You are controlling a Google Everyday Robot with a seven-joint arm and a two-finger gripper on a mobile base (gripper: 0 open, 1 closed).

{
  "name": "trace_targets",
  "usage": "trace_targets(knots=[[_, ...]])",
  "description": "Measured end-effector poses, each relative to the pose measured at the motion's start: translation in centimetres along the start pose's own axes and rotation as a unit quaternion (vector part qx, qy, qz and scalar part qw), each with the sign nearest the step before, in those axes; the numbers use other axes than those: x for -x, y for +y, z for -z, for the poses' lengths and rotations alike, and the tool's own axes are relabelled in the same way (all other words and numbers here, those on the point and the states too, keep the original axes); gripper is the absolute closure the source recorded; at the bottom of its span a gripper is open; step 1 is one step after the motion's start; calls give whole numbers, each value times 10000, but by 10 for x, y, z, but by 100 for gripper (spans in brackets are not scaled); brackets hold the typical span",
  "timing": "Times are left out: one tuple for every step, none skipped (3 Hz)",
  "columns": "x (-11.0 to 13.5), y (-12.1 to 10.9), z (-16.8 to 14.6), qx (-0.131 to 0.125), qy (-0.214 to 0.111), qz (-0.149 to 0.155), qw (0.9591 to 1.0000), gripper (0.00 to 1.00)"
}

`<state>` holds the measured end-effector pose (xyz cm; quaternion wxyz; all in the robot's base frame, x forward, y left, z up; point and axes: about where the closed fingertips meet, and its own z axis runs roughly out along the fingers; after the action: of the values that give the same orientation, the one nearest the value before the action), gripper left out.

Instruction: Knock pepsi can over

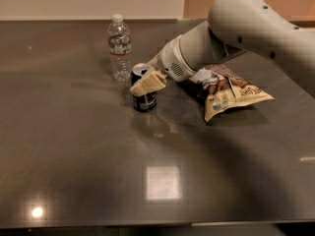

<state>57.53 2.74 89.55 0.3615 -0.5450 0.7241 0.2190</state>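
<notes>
The pepsi can (143,100) is a small dark blue can with a silver top. It stands upright on the dark table (74,156), just right of a clear water bottle. My gripper (146,84) reaches in from the right, and its cream fingers (150,82) lie across the front of the can's upper half, touching or almost touching it. The fingers hide part of the can's side.
A clear plastic water bottle (119,47) stands upright just behind and left of the can. A crumpled chip bag (226,92) lies to the right, partly under my arm (246,28). Open table surface stretches left of and in front of the can.
</notes>
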Motion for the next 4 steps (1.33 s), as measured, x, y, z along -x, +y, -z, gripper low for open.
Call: trace_targets(knots=[[3, 2, 1, 48, 18, 19, 10000, 65], [5, 5, 12, 62, 301, 142, 9994, 88], [9, 6, 34, 43, 908, 505, 9946, 100], [3, 9, 57, 160, 1559, 883, 9837, 100]])
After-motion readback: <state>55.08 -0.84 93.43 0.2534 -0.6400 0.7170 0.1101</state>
